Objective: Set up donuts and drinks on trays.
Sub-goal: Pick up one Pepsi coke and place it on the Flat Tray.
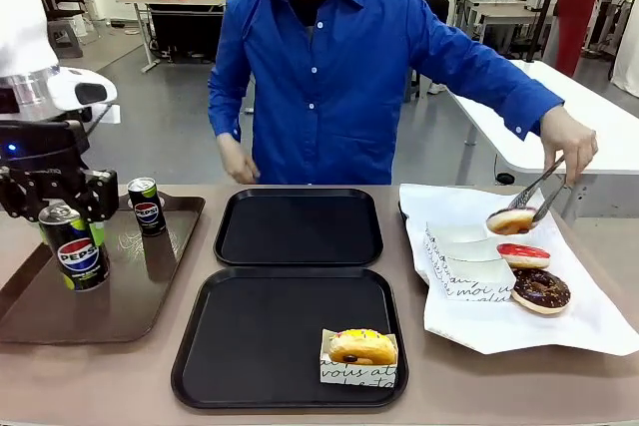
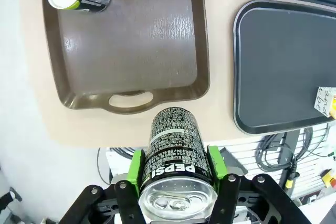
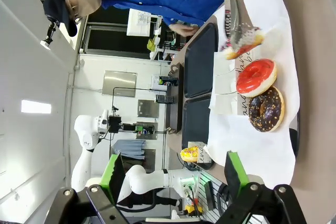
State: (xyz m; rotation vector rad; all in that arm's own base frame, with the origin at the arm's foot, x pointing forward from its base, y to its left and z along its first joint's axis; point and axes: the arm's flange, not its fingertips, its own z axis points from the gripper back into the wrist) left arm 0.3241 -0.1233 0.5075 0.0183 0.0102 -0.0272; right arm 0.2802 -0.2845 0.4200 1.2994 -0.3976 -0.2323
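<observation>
I'm gripping a Pepsi can (image 2: pixel 176 145) in my left gripper's (image 2: pixel 177 165) fingers at the near end of the brown tray (image 1: pixel 150 296). The right gripper's (image 3: pixel 173 174) fingers are gaping wide, holding nothing. A yellow donut (image 1: pixel 362 346) is sitting on the near black tray (image 1: pixel 260 336), and the person's tongs (image 1: pixel 534 192) are pinching another donut (image 1: pixel 511 219) over the paper (image 1: pixel 589 316).

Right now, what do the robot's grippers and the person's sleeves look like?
Left gripper: black two-finger frame, green pads, silver screws, on a white arm. Right gripper: same black frame, green pads. Person: long-sleeved blue buttoned shirt.
</observation>
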